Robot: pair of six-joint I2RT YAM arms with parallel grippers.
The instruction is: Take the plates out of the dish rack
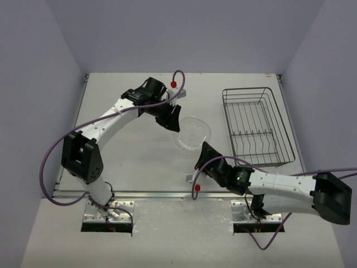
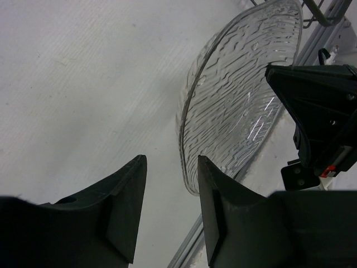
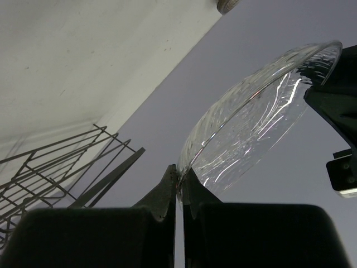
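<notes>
Jaws of the left gripper (image 2: pixel 172 162) stand spread and empty, with the lower rim of the clear plate (image 2: pixel 240 95) just ahead of their gap, hard by the right-hand finger, so this arm looks placed to take it. That plate is round, shallow, translucent and rippled, held roughly flat above the white table (image 1: pixel 128 156) between both arms. Further right, the right gripper (image 3: pixel 178 176) is pinched on the plate's rim, and the silver wire dish rack (image 1: pixel 248 89) beyond shows no plates.
</notes>
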